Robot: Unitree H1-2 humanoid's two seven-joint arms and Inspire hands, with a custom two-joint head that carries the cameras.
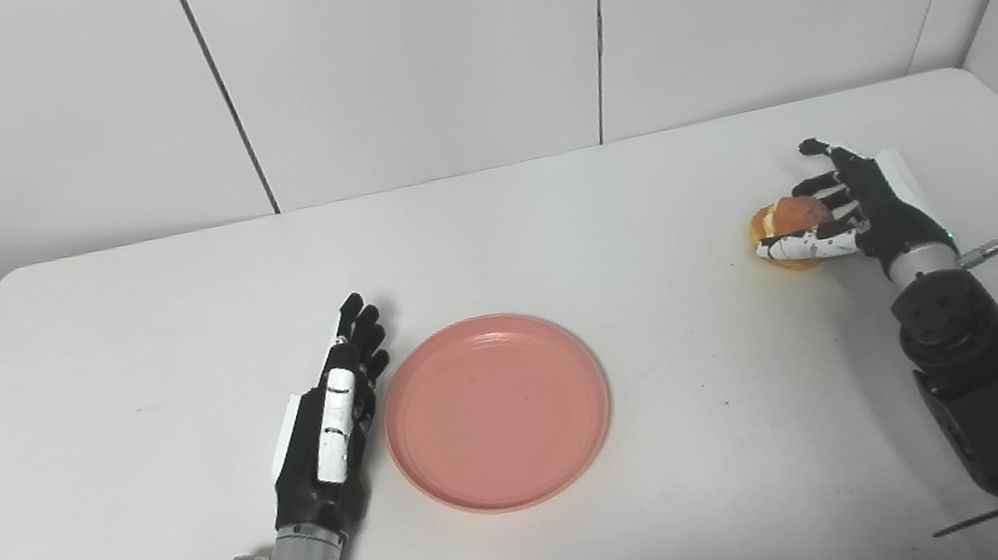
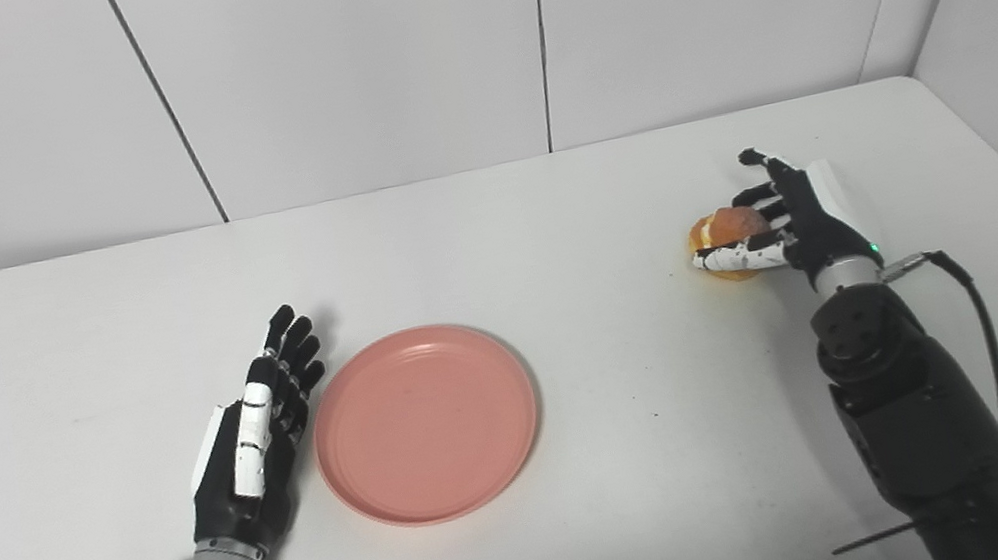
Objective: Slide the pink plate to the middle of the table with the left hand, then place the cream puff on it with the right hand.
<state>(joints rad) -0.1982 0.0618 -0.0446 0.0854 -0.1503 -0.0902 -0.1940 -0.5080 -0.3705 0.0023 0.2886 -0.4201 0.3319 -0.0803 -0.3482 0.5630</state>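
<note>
One cream puff [image 1: 786, 224] — inside right robot hand [image 1: 838, 213]

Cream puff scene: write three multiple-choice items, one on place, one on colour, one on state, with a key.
1. Where is the cream puff?
A. on the plate
B. on the table, right of the plate
C. beside the left hand

2. What colour is the plate?
A. pink
B. blue
C. green

3. What is the left hand doing?
A. holding the plate
B. holding the puff
C. lying open beside the plate

Key: 1 B, the puff sits far right at the right hand, whose fingers curl around it. 2 A, the plate is pink. 3 C, its fingers are straight and hold nothing.
</note>
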